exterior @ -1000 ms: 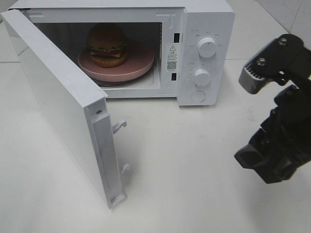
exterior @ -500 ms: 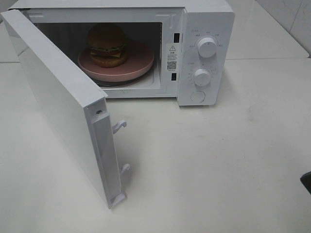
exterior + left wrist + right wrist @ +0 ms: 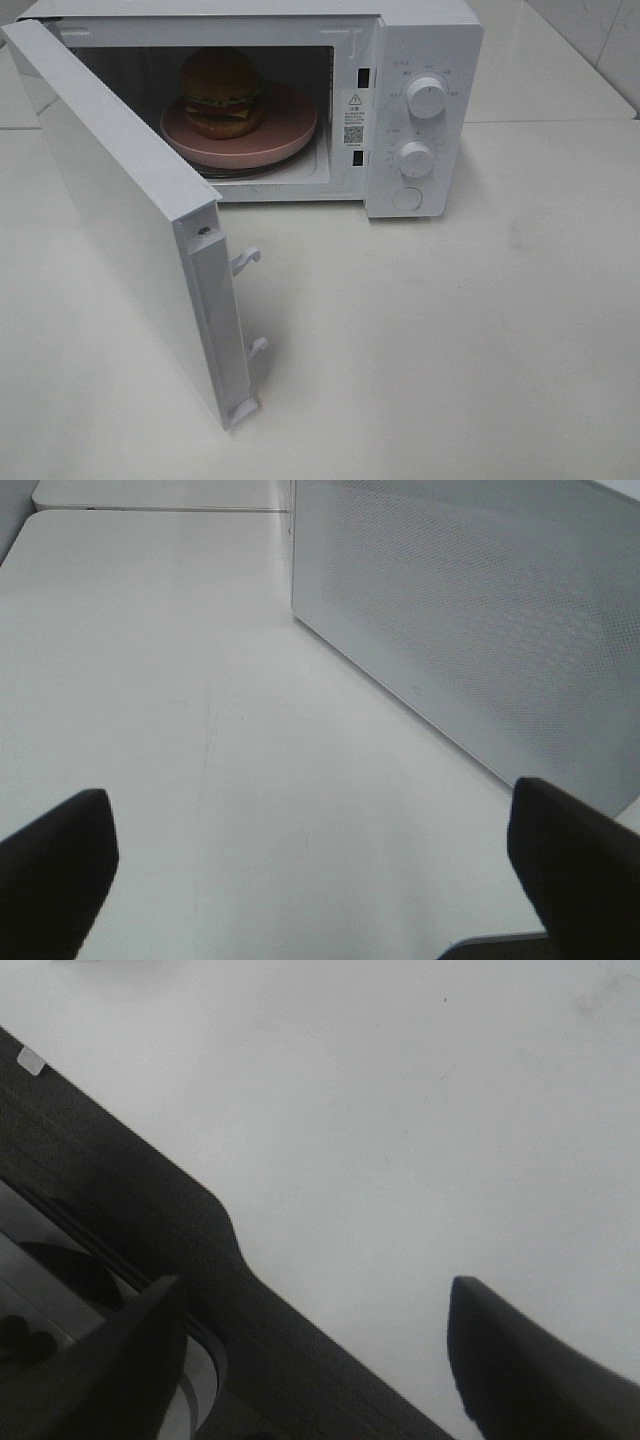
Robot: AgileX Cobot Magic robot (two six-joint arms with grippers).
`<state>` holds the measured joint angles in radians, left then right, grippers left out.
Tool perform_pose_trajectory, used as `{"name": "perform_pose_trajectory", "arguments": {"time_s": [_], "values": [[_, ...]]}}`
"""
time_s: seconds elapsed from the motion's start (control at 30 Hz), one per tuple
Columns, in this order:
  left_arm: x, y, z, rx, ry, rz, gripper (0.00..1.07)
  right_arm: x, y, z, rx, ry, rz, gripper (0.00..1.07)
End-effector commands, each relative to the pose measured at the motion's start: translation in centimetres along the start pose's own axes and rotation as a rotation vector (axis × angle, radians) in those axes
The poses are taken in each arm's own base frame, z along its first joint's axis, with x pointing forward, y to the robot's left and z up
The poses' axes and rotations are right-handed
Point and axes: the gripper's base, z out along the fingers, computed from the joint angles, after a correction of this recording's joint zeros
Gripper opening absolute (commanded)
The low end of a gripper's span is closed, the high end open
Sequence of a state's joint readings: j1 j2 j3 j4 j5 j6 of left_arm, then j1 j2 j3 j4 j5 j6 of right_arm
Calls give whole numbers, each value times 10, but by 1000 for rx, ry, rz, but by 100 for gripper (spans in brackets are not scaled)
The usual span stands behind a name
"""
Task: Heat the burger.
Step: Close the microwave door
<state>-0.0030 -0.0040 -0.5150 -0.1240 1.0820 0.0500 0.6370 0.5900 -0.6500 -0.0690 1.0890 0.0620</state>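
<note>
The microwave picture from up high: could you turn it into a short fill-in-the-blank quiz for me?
1. The burger sits on a round ____ plate inside the microwave.
2. The microwave's door stands ____.
3. The panel on the microwave's right side has ____ white knobs above a round button.

Missing words: pink; open; two.
</note>
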Motion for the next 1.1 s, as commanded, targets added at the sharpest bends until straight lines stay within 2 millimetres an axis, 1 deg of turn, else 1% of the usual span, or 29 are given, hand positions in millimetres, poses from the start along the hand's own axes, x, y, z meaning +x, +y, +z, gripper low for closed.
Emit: {"name": "perform_pose_trajectory", "arguments": {"time_s": [0.03, 0.17, 0.23, 0.33, 0.37, 0.5, 0.87, 0.93, 0.97, 1.03, 1.1], "values": [[0, -1, -2, 5, -27, -5, 98, 11, -2, -4, 14, -38, 15, 72], [0, -1, -2, 5, -27, -5, 98, 17, -5, -4, 36, -55, 66, 72], [0, -1, -2, 5, -27, -5, 98, 25, -9, -2, 77, -72, 131, 72], [0, -1, -2, 5, -27, -5, 98, 30, -11, 1, 96, -90, 160, 72], [0, -1, -2, 5, -27, -5, 98, 35, -11, 3, 108, -119, 185, 72], [0, -1, -2, 5, -27, -5, 98, 41, -11, 6, 118, -170, 228, 72], [0, -1, -2, 5, -27, -5, 98, 56, -11, -8, 219, -296, 346, 72], [0, -1, -2, 5, -27, -5, 98, 63, -9, -14, 242, -352, 365, 72], [0, -1, -2, 5, -27, -5, 98, 63, -9, -14, 242, -352, 365, 72], [0, -1, -2, 5, -27, -5, 98, 71, -6, -20, 273, -420, 389, 72], [0, -1, -2, 5, -27, -5, 98, 72, -5, -21, 277, -432, 391, 72]]}}
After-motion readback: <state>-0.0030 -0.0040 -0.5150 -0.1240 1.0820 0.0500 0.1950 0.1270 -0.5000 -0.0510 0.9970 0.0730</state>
